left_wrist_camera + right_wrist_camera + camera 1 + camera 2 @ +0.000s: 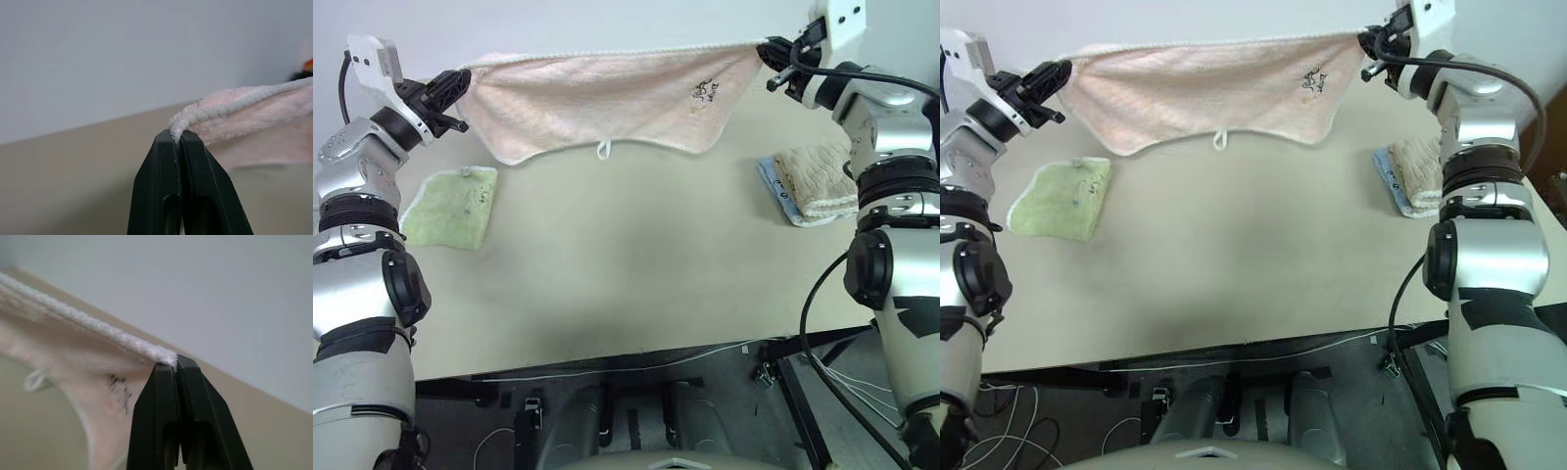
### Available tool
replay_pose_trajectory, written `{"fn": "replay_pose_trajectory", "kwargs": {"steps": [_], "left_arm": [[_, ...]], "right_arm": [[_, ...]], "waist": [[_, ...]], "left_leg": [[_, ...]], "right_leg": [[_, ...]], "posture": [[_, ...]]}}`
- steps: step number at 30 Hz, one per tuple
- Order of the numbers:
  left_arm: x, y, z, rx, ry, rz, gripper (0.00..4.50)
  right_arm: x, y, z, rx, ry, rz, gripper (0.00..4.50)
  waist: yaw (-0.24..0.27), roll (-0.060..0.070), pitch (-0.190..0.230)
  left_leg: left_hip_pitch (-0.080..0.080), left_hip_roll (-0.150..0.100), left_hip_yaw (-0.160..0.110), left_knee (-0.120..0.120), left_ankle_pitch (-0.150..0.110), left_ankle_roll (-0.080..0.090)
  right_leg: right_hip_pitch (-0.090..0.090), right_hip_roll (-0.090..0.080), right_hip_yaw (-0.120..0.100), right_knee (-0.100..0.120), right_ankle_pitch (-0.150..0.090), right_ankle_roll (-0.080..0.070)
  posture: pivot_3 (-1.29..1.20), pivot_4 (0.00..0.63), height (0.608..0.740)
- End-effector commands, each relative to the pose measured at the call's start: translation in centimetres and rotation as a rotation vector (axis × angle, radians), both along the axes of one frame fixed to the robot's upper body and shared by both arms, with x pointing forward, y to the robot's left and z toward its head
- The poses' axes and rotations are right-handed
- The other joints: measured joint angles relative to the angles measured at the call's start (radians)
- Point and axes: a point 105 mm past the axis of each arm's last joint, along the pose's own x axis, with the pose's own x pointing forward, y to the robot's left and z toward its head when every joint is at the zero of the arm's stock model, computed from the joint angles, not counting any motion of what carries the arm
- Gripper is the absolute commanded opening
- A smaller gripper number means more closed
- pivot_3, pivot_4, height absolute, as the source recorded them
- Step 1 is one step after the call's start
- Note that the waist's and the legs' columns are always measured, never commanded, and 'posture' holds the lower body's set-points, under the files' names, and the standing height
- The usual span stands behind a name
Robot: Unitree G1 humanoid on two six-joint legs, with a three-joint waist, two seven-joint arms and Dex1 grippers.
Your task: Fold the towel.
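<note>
1. The green towel (450, 206) lies flat on the worktop (626, 284) at the left, under the left arm and apart from the work.
2. The left gripper (462, 82) has its jaws pinched tight on 1 top corner of the towel (607, 98).
3. The towel hangs in the air between the 2 grippers, top hem stretched near level, lower edge and white loop (604, 149) drooping above the worktop.
4. The right gripper (770, 49) has its jaws clamped on the other top corner, by the dark mark (706, 91).
5. The tan towel (815, 181) sits folded at the right.
6. To fold well, I judge both hands should keep level and taut, lower the hanging edge onto bare worktop between the 2 spare towels, then lay the hem over evenly.
</note>
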Motion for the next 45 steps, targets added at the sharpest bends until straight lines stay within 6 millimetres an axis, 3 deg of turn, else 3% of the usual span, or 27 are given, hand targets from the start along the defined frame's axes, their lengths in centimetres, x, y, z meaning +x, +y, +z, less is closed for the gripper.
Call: {"fn": "replay_pose_trajectory", "kwargs": {"steps": [1, 6, 11, 16, 22, 28, 39, 42, 45], "left_arm": [[-2.6, 1.2, -1.2, 0.098, 0.026, -0.123, 0.04], [-6.3, 2.6, -5.3, 0.145, 0.164, -0.238, 0.04], [-10.2, 1.8, -8.3, 0.173, 0.268, -0.324, 0.04], [-13.0, 0.9, -10.5, 0.224, 0.334, -0.335, 0.04], [-15.9, 0.3, -11.6, 0.203, 0.447, -0.358, 0.04], [-19.4, 2.7, -14.8, 0.284, 0.569, -0.277, 0.04], [-22.3, 4.5, -16.0, 0.324, 0.673, -0.241, 0.04], [-23.3, 4.0, -16.0, 0.321, 0.725, -0.274, 0.04], [-24.8, 4.0, -17.5, 0.334, 0.789, -0.285, 0.04]], "right_arm": [[-2.2, -1.0, -0.8, -0.054, 0.013, 0.094, 0.0], [-5.5, -2.0, -4.2, -0.112, 0.129, 0.16, 0.0], [-9.2, -2.7, -6.9, -0.168, 0.274, 0.208, 0.0], [-12.8, -3.2, -9.0, -0.21, 0.409, 0.263, 0.0], [-16.7, -3.0, -11.6, -0.272, 0.538, 0.343, 0.0], [-20.1, -3.1, -13.5, -0.34, 0.632, 0.381, 0.0], [-23.1, -2.5, -14.8, -0.332, 0.697, 0.458, 0.0], [-23.8, -3.3, -15.2, -0.345, 0.731, 0.459, 0.0], [-24.1, -5.1, -16.1, -0.365, 0.778, 0.42, 0.0]], "waist": [[-0.003, 0.0, 0.0], [-0.001, 0.001, 0.001], [0.006, 0.001, 0.0], [0.007, 0.001, 0.0], [0.005, 0.001, 0.0], [0.007, 0.002, -0.001], [0.01, 0.002, -0.001], [0.01, 0.002, -0.001], [0.008, 0.002, -0.001]], "left_leg": [[0.0, 0.0, 0.0, 0.002, 0.0, 0.0], [-0.001, 0.0, 0.0, 0.008, -0.004, 0.007], [0.001, 0.0, -0.001, 0.009, -0.005, 0.005], [0.002, 0.0, -0.001, 0.009, -0.006, 0.004], [0.002, 0.0, -0.001, 0.007, -0.006, 0.004], [0.002, 0.0, -0.001, 0.006, -0.006, 0.004], [0.002, 0.001, -0.001, 0.005, -0.006, 0.004], [0.002, 0.001, -0.001, 0.005, -0.006, 0.004], [0.002, 0.001, -0.001, 0.005, -0.007, 0.005]], "right_leg": [[0.0, 0.0, 0.0, 0.0, 0.0, 0.0], [0.001, -0.002, 0.002, 0.005, 0.0, 0.0], [0.0, -0.004, 0.003, 0.007, 0.0, 0.0], [0.001, -0.006, 0.003, 0.007, -0.002, -0.004], [0.001, -0.006, 0.003, 0.004, -0.002, -0.004], [0.002, -0.007, 0.003, 0.002, -0.003, -0.005], [0.005, -0.007, 0.002, -0.003, -0.003, -0.006], [0.005, -0.007, 0.002, -0.004, -0.003, -0.006], [0.005, -0.007, 0.002, -0.004, -0.003, -0.006]], "posture": [[0.0, 0.15, 0.74], [0.0, 0.15, 0.74], [0.0, 0.15, 0.74], [0.0, 0.15, 0.74], [0.0, 0.15, 0.74], [0.0, 0.15, 0.74], [0.0, 0.15, 0.74], [0.0, 0.15, 0.74], [0.0, 0.15, 0.74]]}}
